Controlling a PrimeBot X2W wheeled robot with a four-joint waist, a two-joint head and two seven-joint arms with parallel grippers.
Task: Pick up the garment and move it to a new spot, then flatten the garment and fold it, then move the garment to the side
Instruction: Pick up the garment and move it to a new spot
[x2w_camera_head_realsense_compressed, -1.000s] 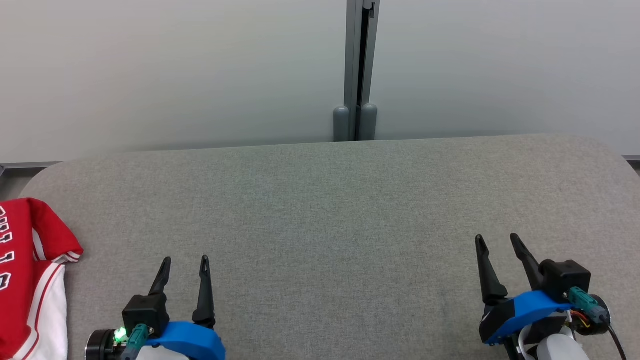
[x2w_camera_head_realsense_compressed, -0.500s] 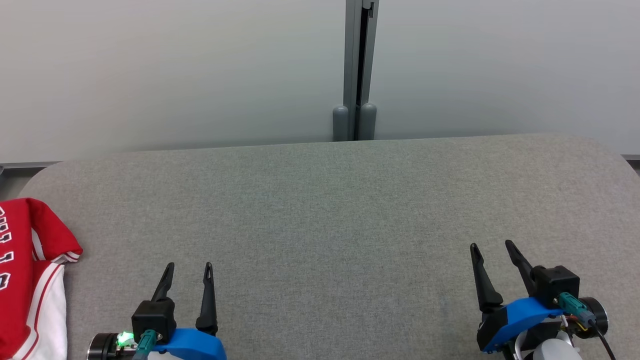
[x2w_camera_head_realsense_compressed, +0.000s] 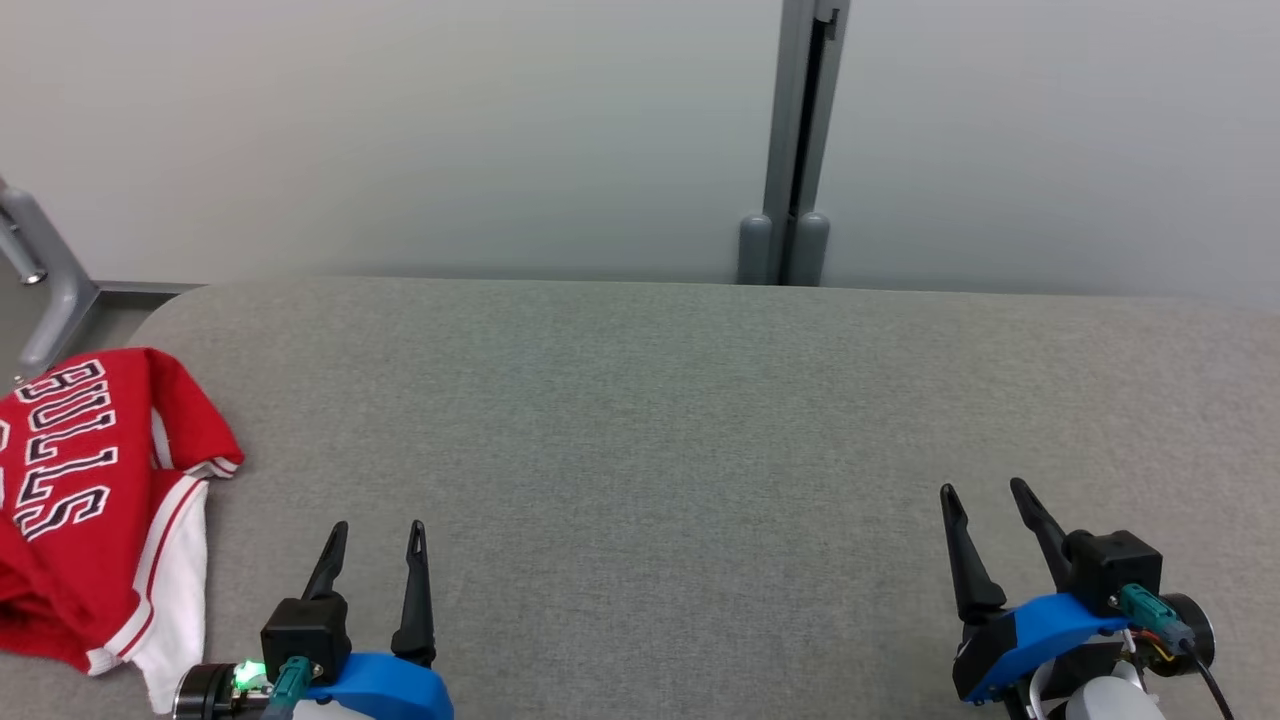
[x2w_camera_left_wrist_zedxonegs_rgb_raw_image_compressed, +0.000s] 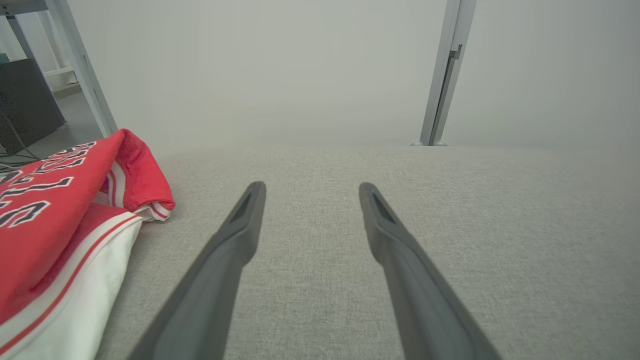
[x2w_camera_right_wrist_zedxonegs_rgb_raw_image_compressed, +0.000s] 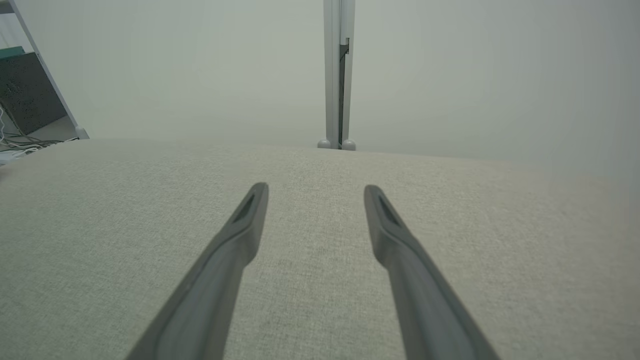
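Left tool (x2w_camera_head_realsense_compressed: 378, 527) stands spread, garment (x2w_camera_head_realsense_compressed: 80, 480) near its left, apparently not touching.

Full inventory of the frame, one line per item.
jersey: 1, red and white with BULLS lettering, bunched at the table's left end
table: 1, grey fabric top, across the foreground
wall: 1, pale grey, behind the table
post: 1, grey, upright behind the table's far edge
frame leg: 1, grey metal, beyond the table's far left corner
left pincer: 1, dark fingers, blue mount, open, over the table right of the jersey, apart from it
right pincer: 1, same colours, open, over the table's right part, holding nothing
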